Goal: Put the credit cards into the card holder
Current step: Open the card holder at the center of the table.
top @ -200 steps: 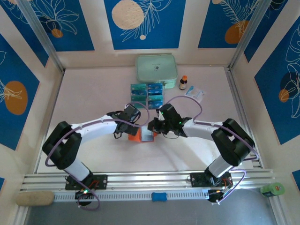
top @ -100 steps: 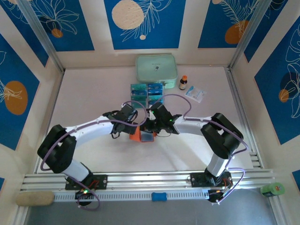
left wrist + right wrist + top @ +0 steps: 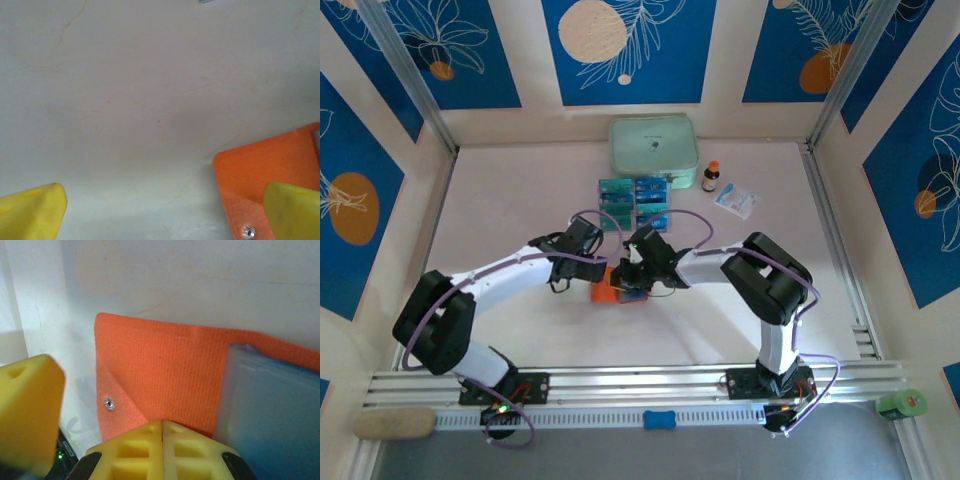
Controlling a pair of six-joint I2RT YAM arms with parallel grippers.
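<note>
The orange-red card holder (image 3: 606,293) lies open on the table between the two arms. My right gripper (image 3: 629,280) is shut, its yellow tips (image 3: 162,437) pressed down on the holder's orange flap (image 3: 165,365), with nothing between them. A bluish-grey pocket (image 3: 272,405) lies to their right. My left gripper (image 3: 599,268) is open at the holder's left edge; one yellow finger (image 3: 292,210) hangs over the orange corner (image 3: 260,167), the other (image 3: 30,212) over bare table. The teal-blue credit cards (image 3: 633,200) stand in a clear rack farther back.
A mint-green zip case (image 3: 653,150) sits at the back, with a small brown bottle (image 3: 710,176) and a white-and-blue sachet (image 3: 735,200) to its right. Metal rails (image 3: 640,385) run along the near edge.
The right arm has reached further in toward the card holder. The right gripper moved left and down onto it, and the left gripper rose a little at its left edge. The holder is more covered.
</note>
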